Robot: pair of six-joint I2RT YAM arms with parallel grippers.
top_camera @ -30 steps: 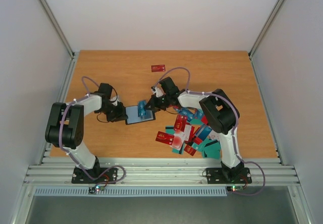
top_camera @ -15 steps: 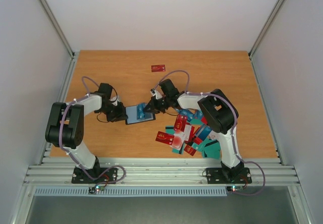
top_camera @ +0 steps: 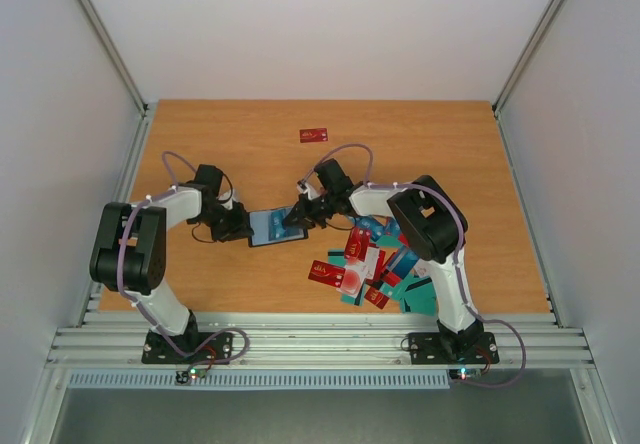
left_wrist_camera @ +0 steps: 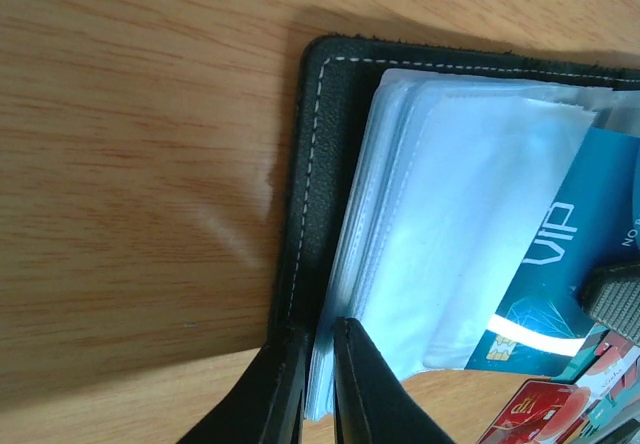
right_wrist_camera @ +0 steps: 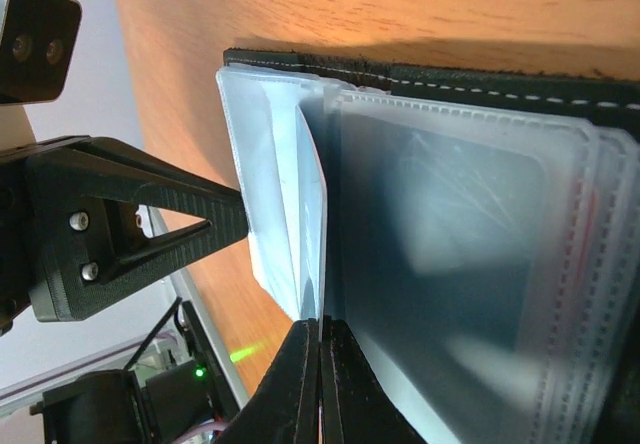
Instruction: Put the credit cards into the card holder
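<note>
Right now my left gripper [left_wrist_camera: 318, 332] is clamped on the left edge of the card holder [top_camera: 268, 228]. The stitched black cover and a few clear sleeves [right_wrist_camera: 440, 234] sit between its fingers, which pins the holder open on the table [top_camera: 230, 144], left of centre. My right gripper [right_wrist_camera: 320, 329] has its jaws pressed flat together at the edge of a lifted sleeve leaf. I cannot tell whether that leaf is caught between them. A blue VIP card [left_wrist_camera: 560, 254] lies over the sleeves on the holder's right side, and I cannot say if it sits in a pocket or only on top.

That is my main worry. If the card merely rests there, drawing my right arm away could drag it out or flick it onto the wood. If I have nipped the leaf, pulling would tug the whole holder against my left grip, which bites only a narrow margin and might slip. The other credit cards [top_camera: 375, 269] lie heaped and overlapping to the right, so my next pick may lift two.
</note>
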